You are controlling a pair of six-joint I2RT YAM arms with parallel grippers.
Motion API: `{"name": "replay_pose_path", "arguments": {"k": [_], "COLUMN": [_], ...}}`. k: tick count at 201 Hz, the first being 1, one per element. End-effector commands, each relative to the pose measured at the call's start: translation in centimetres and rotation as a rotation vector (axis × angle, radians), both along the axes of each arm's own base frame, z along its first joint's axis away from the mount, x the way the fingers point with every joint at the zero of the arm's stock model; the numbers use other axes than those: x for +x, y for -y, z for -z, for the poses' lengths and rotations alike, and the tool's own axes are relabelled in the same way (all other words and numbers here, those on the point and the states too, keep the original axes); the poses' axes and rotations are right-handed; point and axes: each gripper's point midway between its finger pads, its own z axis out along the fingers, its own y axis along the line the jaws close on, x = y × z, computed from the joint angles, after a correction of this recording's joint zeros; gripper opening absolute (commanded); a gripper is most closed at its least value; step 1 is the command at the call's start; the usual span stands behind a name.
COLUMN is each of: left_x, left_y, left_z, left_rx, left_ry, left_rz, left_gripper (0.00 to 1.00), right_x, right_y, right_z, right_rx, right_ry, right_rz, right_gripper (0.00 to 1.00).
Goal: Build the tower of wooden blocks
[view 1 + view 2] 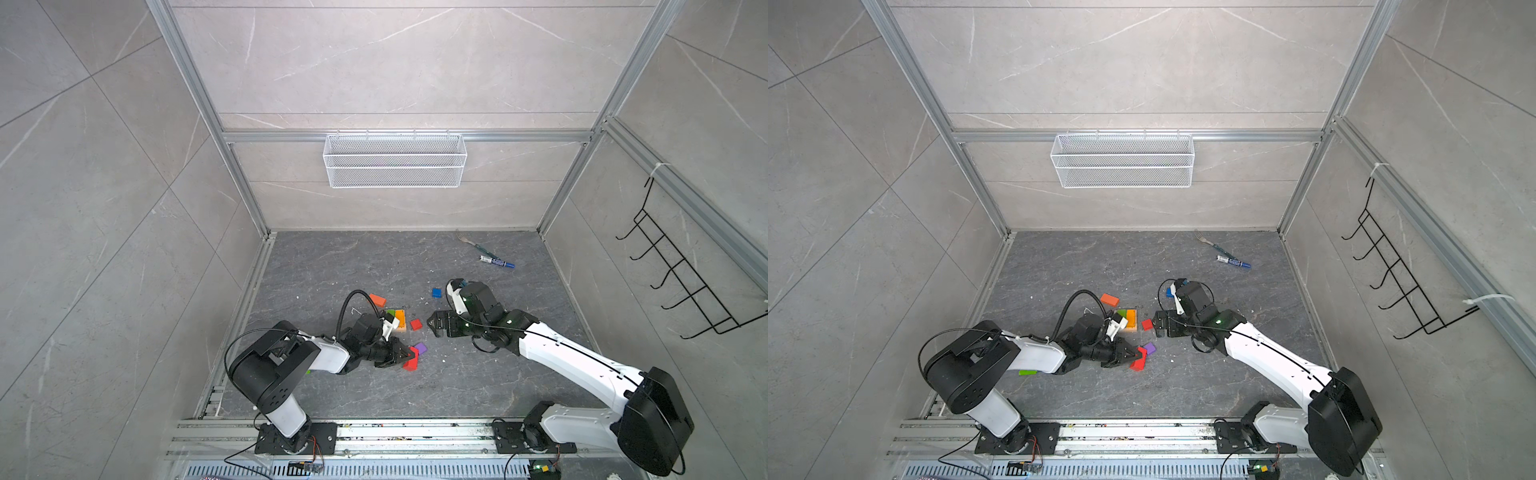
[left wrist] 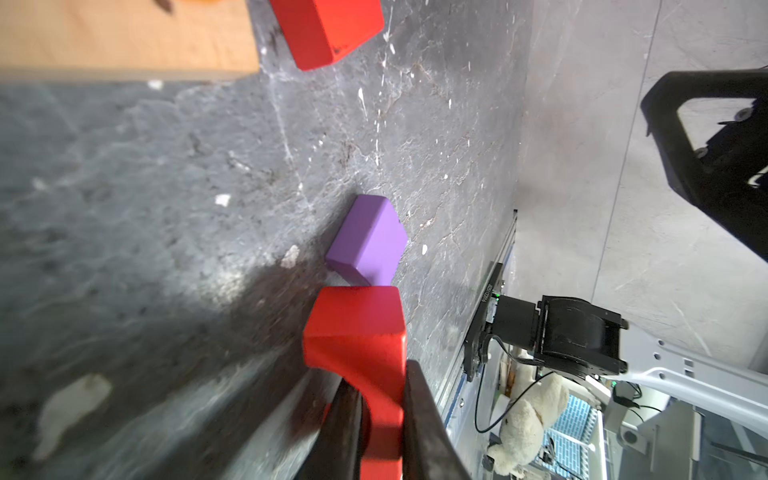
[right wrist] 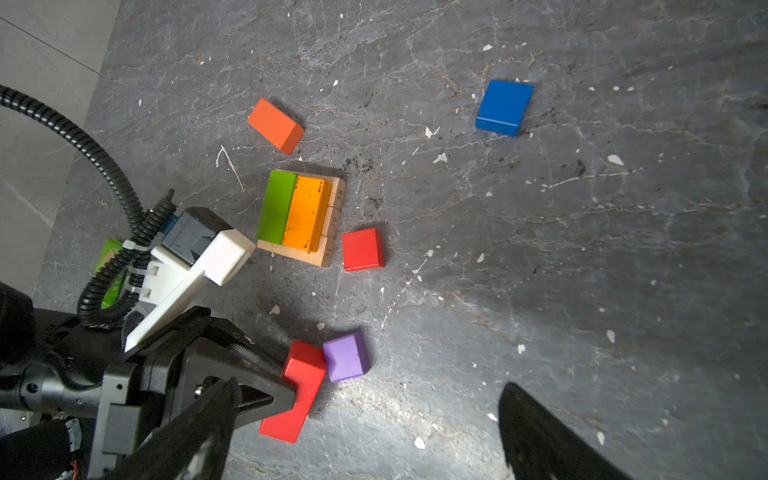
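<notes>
- Down at the front-middle of the worktop (image 1: 332,266), the left gripper (image 1: 405,356) has its fingers clamped on the red arch (image 3: 301,386). One finger sits in the curved cutout and the other on the flat back.
- The arch is low and right up against the purple cube (image 3: 345,356). I honestly can't tell if it's off the surface.
- The tower (image 1: 400,320) is just behind the left gripper, near mid-worktop. It has a tan base (image 3: 332,220) flat on the surface, with a green bar (image 3: 276,205) and an orange bar (image 3: 305,218) side by side on top, touching. It looks square and steady, with a strip of base showing along one edge.
- So I'd call this the handling of a loose piece, with the tower not even half built.
- Next move, imo: open the left gripper and let go of the arch where it is, beside the purple cube. The arch looks like it's lying on its side.
- The right gripper (image 1: 431,325) hovers just right of the tower, fingers spread wide with nothing between them.
- Loose bits: a red cube (image 3: 362,249) just beside the base, an orange-red block (image 3: 276,124) behind the tower, and a blue block (image 3: 504,107) well apart.
</notes>
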Motion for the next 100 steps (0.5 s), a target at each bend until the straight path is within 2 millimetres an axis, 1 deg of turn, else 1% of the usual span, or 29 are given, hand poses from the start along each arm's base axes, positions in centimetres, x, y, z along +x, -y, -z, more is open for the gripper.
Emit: {"name": "replay_pose_path", "arguments": {"k": [1, 7, 14, 32, 51, 68, 100], "left_x": [-0.3, -0.3, -0.4, -0.4, -0.6, -0.6, -0.6], "left_y": [-0.3, -0.4, -0.6, -0.9, -1.4, -1.6, -1.8], "left_z": [1.1, 1.1, 1.3, 1.6, 2.0, 2.2, 2.3], "left_rx": [0.014, 0.016, 0.026, 0.051, 0.076, 0.097, 0.108], "left_ry": [-0.03, -0.03, -0.036, -0.034, -0.037, -0.038, -0.04], "left_rz": [-0.018, -0.022, -0.027, -0.034, -0.042, -0.045, -0.051], "left_gripper": [0.0, 0.0, 0.03, 0.05, 0.13, 0.14, 0.23], "right_x": [-0.3, -0.3, -0.3, -0.3, -0.2, -0.2, -0.3], "right_y": [0.1, 0.1, 0.0, 0.0, 0.0, -0.2, -0.3], "right_z": [-0.2, -0.1, -0.2, 0.0, 0.0, 0.0, -0.2], "right_rx": [-0.003, -0.005, -0.005, -0.007, -0.009, -0.005, -0.008], "right_ry": [0.014, 0.012, 0.013, 0.01, 0.008, 0.004, 0.007], "right_rz": [-0.014, -0.015, -0.015, -0.015, -0.014, -0.026, -0.035], "right_gripper": [0.99, 0.99, 0.99, 0.99, 0.99, 0.99, 0.99]}}
